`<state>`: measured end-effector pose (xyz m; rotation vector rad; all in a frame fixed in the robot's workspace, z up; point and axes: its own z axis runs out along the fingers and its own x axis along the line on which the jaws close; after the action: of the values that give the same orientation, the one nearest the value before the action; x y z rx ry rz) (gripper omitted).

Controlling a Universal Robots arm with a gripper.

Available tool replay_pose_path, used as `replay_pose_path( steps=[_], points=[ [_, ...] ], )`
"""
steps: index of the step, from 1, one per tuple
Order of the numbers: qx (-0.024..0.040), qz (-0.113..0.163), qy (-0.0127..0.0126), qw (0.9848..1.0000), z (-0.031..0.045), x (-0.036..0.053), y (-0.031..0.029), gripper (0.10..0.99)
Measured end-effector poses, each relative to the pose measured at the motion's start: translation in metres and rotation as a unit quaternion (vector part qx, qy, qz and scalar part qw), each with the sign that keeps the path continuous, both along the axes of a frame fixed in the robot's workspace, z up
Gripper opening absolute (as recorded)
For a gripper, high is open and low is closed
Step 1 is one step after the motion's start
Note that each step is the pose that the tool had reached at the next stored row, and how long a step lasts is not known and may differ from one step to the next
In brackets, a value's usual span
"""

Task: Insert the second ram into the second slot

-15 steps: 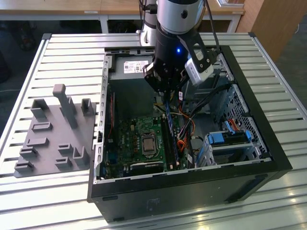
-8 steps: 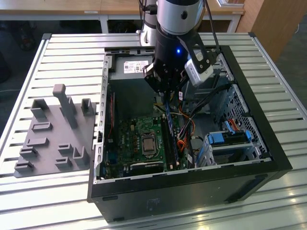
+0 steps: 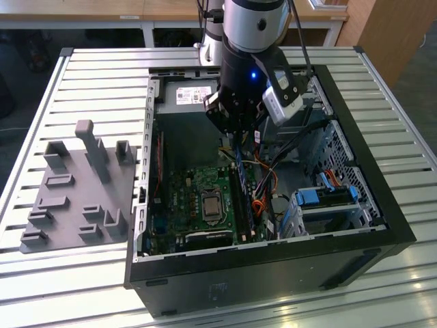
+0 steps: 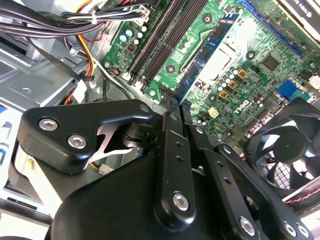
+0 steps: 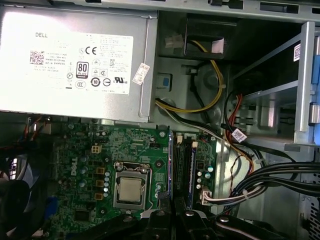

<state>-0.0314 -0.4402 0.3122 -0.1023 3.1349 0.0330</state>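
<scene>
The gripper (image 4: 170, 102) had its fingers pinched almost shut on the second ram (image 4: 207, 54), which hung on edge directly under the fingertips, its long axis parallel to the dark memory slots (image 4: 160, 40) just below.

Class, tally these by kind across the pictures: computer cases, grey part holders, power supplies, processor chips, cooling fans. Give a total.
Computer case: 1
Grey part holder: 1
Power supply: 1
Processor chip: 1
Cooling fan: 1
Total: 5

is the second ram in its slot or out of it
Out: the tool grips the second ram, which sits raised over the motherboard, not down in a slot.
</scene>
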Motion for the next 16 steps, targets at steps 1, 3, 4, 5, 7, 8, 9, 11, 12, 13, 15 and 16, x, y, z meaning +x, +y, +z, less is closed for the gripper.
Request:
replay_pose_path(
  steps=[1, 3, 4, 5, 7, 8, 9, 11, 12, 13, 15, 16],
  points=[
    [0.0000, 0.000, 0.0000, 1.0000, -0.0003, 0.0000, 0.0000, 0.137],
    [0.0000, 0.000, 0.0000, 1.0000, -0.0007, 0.0000, 0.0000, 0.137],
    [0.0000, 0.000, 0.0000, 1.0000, -0.0009, 0.0000, 0.0000, 0.137],
    [-0.0001, 0.000, 0.0000, 1.0000, -0.0011, 0.0000, 0.0000, 0.137],
    [0.0000, 0.000, 0.0000, 1.0000, -0.0016, 0.0000, 0.0000, 0.137],
    [0.0000, 0.000, 0.0000, 1.0000, -0.0018, 0.0000, 0.0000, 0.137],
    [0.0000, 0.000, 0.0000, 1.0000, -0.0021, 0.0000, 0.0000, 0.137],
    [-0.0001, 0.000, 0.0000, 1.0000, -0.0025, 0.0000, 0.0000, 0.137],
    [-0.0001, 0.000, 0.0000, 1.0000, -0.0028, 0.0000, 0.0000, 0.137],
    [-0.0001, 0.000, 0.0000, 1.0000, -0.0030, 0.0000, 0.0000, 0.137],
    [-0.0001, 0.000, 0.0000, 1.0000, -0.0035, 0.0000, 0.0000, 0.137],
    [-0.0001, 0.000, 0.0000, 1.0000, -0.0037, 0.0000, 0.0000, 0.137]
  ],
)
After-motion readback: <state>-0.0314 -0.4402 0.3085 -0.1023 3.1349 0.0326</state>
